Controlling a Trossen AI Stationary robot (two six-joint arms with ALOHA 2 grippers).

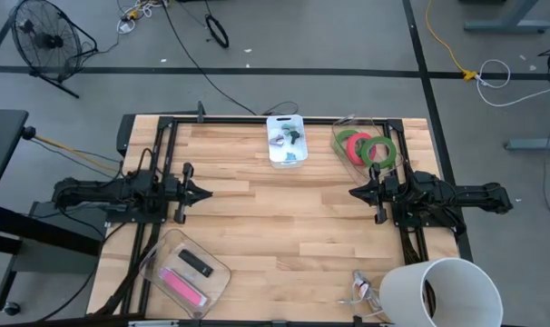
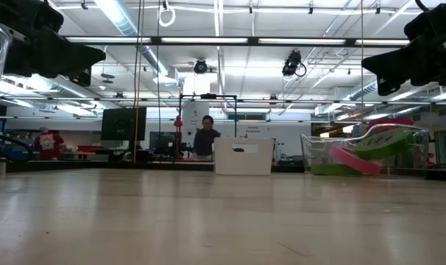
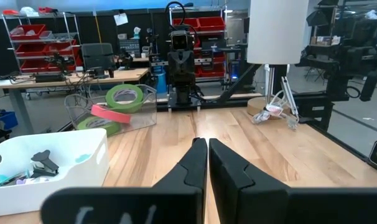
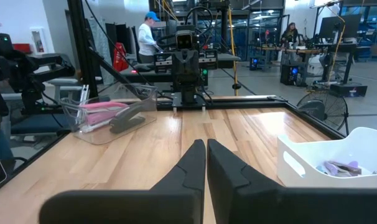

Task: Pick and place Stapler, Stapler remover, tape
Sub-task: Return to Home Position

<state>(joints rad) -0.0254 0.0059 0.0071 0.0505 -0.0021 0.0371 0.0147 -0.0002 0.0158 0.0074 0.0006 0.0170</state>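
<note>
Counter [image 1: 284,222]: carrying tape [image 1: 366,150] in a clear bin [image 1: 390,133].
Left tool [image 1: 205,192]: hovering, pinched closed.
Right tool [image 1: 354,192]: hovering, pinched closed.

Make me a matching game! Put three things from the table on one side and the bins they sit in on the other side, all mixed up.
Things:
1. green tape rolls
2. black stapler
3. black staple remover

Places:
A. in the white bin
B. in the left clear bin, with the pink stapler
C. in the right clear bin, with the red tape

Pairs: 1-C, 2-B, 3-A
</note>
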